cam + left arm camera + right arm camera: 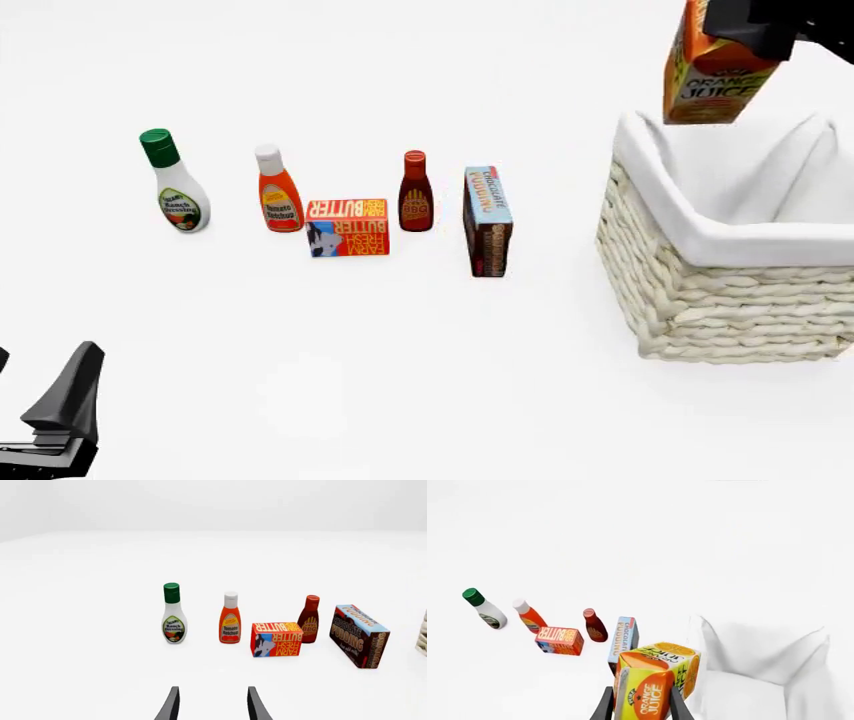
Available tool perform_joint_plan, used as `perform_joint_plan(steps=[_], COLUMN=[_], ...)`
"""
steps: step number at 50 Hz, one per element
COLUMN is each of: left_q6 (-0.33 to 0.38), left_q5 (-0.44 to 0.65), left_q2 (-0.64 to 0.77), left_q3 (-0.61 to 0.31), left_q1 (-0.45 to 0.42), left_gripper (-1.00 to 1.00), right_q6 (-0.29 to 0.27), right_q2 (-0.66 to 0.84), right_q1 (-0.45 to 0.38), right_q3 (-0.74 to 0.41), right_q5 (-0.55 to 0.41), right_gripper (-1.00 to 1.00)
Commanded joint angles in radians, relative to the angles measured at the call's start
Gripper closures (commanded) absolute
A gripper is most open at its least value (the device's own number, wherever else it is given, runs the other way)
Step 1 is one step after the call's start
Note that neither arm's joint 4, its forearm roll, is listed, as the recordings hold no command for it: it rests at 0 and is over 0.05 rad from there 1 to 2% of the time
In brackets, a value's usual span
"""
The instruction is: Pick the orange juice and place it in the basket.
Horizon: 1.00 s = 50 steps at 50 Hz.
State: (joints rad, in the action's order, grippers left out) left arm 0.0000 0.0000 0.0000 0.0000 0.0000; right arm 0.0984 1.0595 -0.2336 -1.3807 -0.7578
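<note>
While the left gripper (212,707) idles open and empty at approx. 7 o'clock, the right gripper (638,705) clamps the orange juice (711,75), raised over the basket (727,290) at approx. 2 o'clock.

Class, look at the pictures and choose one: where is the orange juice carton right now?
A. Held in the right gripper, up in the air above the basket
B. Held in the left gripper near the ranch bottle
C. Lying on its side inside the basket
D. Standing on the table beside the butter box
A: the right gripper clamps the orange juice in the air over the basket, its base not yet inside.
</note>
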Motion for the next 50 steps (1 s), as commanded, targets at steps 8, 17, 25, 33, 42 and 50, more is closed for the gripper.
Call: perform_joint_plan(steps=[8,17,25,33,42,50], left_q6=[0.000,0.000,0.000,0.000,0.000,0.000], left_q5=[0.000,0.000,0.000,0.000,0.000,0.000], left_q2=[0.000,0.000,0.000,0.000,0.000,0.000], left_q3=[0.000,0.000,0.000,0.000,0.000,0.000], left_q1=[0.000,0.000,0.000,0.000,0.000,0.000], left_gripper=[-1.00,-1.00,-1.00,-1.00,-1.00,-1.00], right_q6=[-0.011,-0.031,-0.047,-0.049,-0.037,-0.012], right_q2=[-0.034,-0.052,-0.064,-0.095,-0.063,-0.023], right_q1=[0.094,0.130,0.162,0.204,0.230,0.231], right_q3=[0.039,0.066,0.038,-0.016,-0.003,0.015], right_q5=[0.032,0.043,0.004,-0.073,-0.041,0.015], right_gripper=[1.00,1.00,1.00,1.00,1.00,1.00])
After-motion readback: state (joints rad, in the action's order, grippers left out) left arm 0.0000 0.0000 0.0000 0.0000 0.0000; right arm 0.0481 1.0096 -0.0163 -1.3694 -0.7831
